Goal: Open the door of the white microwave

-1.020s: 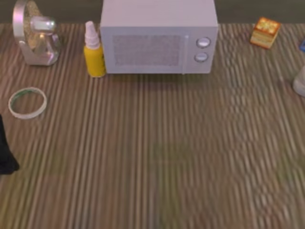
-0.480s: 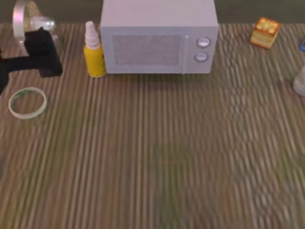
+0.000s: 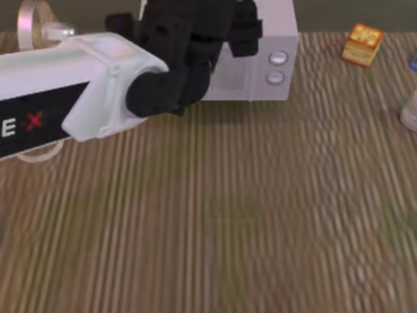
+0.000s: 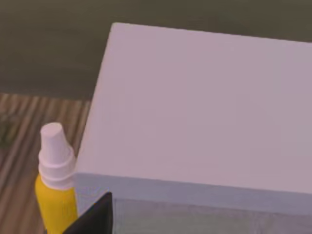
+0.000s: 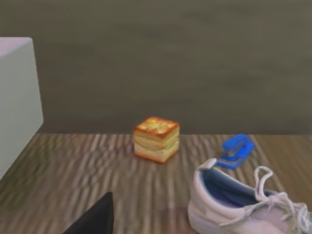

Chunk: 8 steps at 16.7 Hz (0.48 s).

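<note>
The white microwave (image 3: pixel 277 39) stands at the back middle of the table, its two silver knobs (image 3: pixel 277 59) showing. My left arm reaches across from the left, and its black gripper (image 3: pixel 244 29) hovers above the microwave's front top edge, hiding most of the door (image 3: pixel 231 81). In the left wrist view I look down on the microwave's top (image 4: pixel 204 107) and the upper strip of the door's mesh window (image 4: pixel 219 222). One dark fingertip (image 4: pixel 97 217) shows far to the side; the jaws stand open and hold nothing. The door lies flush, shut. The handle shows just below the gripper, left of the knobs.
A yellow bottle (image 4: pixel 53 204) stands beside the microwave. A silver fan (image 3: pixel 32 23) is at the back left. At the right are an orange cube (image 3: pixel 362 44), a blue stapler (image 5: pixel 236 148) and a white shoe (image 5: pixel 243 204), with my parked right gripper (image 5: pixel 139 224) near them.
My left arm has swung from the table's left edge up and across to the microwave's front, now covering the bottle and most of the door. The door has not moved.
</note>
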Available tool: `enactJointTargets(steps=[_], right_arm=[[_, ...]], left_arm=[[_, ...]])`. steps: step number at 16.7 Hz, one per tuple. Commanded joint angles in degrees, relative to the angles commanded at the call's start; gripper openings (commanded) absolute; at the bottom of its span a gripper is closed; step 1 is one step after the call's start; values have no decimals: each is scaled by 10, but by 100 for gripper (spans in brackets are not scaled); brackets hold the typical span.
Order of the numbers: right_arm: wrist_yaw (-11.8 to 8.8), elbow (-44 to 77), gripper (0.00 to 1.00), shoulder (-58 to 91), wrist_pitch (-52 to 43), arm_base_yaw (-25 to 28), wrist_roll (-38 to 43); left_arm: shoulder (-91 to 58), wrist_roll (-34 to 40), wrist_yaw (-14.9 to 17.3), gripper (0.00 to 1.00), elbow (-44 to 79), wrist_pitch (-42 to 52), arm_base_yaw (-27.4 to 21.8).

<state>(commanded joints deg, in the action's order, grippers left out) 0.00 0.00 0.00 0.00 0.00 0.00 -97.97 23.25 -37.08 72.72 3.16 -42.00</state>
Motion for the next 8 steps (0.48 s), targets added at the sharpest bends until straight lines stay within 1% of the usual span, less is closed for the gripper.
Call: enactJointTargets(steps=[2,4,6,8], right_arm=[[0,0,100,0,0,0,0],[0,0,100,0,0,0,0],[0,0,100,0,0,0,0],[0,0,100,0,0,0,0]], left_arm=[[-82,17,-31,100,56,6,-35],[-141,29,-54,100,97,13,-61],[-177,37,-70,100,123,19,-78],[-191,39,-75,100,132,22,-85]])
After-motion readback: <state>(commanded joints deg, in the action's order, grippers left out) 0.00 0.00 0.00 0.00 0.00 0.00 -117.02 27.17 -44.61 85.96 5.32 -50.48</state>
